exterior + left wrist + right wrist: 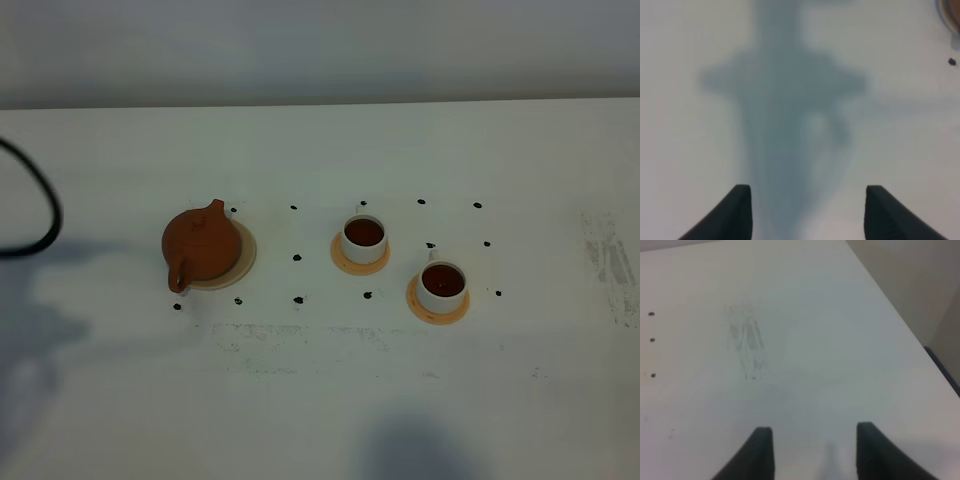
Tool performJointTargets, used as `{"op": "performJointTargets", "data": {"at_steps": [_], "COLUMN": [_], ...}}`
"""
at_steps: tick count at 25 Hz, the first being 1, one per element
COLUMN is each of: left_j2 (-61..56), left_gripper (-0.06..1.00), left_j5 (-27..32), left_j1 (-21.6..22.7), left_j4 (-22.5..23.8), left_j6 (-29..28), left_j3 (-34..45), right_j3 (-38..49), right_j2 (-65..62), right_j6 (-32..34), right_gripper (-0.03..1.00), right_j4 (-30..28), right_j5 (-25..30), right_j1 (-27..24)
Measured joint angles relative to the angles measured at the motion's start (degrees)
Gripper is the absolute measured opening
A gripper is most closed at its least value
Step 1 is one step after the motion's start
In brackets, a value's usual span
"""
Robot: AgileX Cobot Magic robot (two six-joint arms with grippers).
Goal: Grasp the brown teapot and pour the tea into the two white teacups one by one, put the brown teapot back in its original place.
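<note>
The brown teapot [200, 243] stands upright on the pale beige disc [243, 262] at the table's left-middle, spout toward the back, handle toward the front. Two white teacups hold dark tea: one [363, 237] in the middle, one [441, 285] to its right and nearer the front. Each stands on an orange-tan coaster [360, 262] [438, 312]. Neither gripper shows in the exterior high view. My left gripper [807, 212] is open and empty over bare table. My right gripper [814, 450] is open and empty over bare table.
Small black dots [297, 257] mark the white table [320, 380] around the teapot and cups. A black cable [45, 215] loops at the far left edge. A scuffed grey patch [612, 262] lies at the right; it also shows in the right wrist view [747, 347], near the table's edge [900, 320].
</note>
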Motion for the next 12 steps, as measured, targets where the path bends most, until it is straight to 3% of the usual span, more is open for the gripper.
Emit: {"op": "performJointTargets", "data": {"at_steps": [12], "left_j2": [-29.5], "left_gripper": [0.48], "left_j5": [0.7], "left_j1": [3.4], "left_j4": [-4.0], "left_j6": [-1.9], "left_j3": [18.3], "right_j3": [0.0], "right_j2": [0.0], "right_j6": [0.0], "right_gripper": [0.40], "right_j4": [0.0], "right_j5": [0.0], "right_j1": [0.0]}}
